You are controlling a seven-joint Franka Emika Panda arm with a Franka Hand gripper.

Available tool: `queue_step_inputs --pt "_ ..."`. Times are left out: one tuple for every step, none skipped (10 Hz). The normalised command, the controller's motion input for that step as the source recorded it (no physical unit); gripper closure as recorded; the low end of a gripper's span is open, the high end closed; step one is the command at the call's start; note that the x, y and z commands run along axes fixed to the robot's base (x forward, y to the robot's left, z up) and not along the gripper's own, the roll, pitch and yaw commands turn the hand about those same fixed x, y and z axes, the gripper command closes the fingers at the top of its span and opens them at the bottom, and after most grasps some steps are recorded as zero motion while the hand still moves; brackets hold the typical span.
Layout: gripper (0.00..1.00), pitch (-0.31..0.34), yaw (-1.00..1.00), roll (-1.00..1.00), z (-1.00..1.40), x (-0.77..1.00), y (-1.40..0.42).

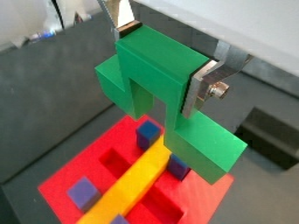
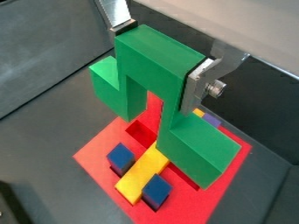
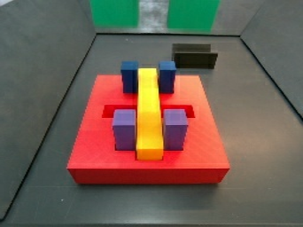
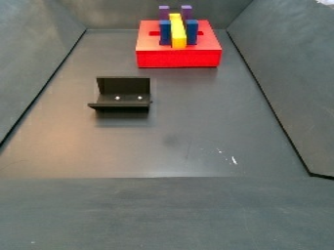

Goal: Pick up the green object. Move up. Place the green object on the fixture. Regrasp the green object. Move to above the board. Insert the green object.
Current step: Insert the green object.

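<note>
My gripper [image 1: 162, 59] is shut on the raised centre block of the green object [image 1: 158, 96], with a silver finger on each side; both wrist views show this [image 2: 160, 56]. The wide green bar [image 2: 193, 149] hangs below the jaws, in the air above the red board [image 1: 82, 171]. In a side view the green object [image 3: 119, 11] shows at the top edge, high over the board's [image 3: 119, 160] far end. The dark fixture [image 3: 194, 56] stands empty beside the board; it also shows in a side view [image 4: 121, 95]. The gripper and green object are out of view there.
The board [image 4: 163, 57] bears a long yellow bar [image 3: 148, 106], blue blocks [image 3: 130, 75] and purple blocks [image 3: 124, 129]. Red recessed slots [image 2: 142, 131] lie open beside the bar. Dark walls enclose the grey floor [image 4: 196, 146].
</note>
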Motion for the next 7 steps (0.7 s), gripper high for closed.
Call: queue_step_inputs --pt "1.0 -0.176 -0.04 -0.41 -0.21 0.12 -0.17" --pt "1.0 -0.181 -0.03 -0.43 -0.18 0.12 -0.15" --pt "1.0 -0.18 -0.03 -0.42 -0.2 0.13 -0.14" --pt "1.0 -0.183 -0.01 -0.42 -0.19 0.13 -0.14" --pt "1.0 -0.129 0.0 -0.36 -0.34 0.0 0.0" --pt "1.0 -0.096 0.0 0.0 -0.33 -0.01 -0.01" --pt "1.0 -0.137 0.11 0.14 -0.52 -0.04 -0.04"
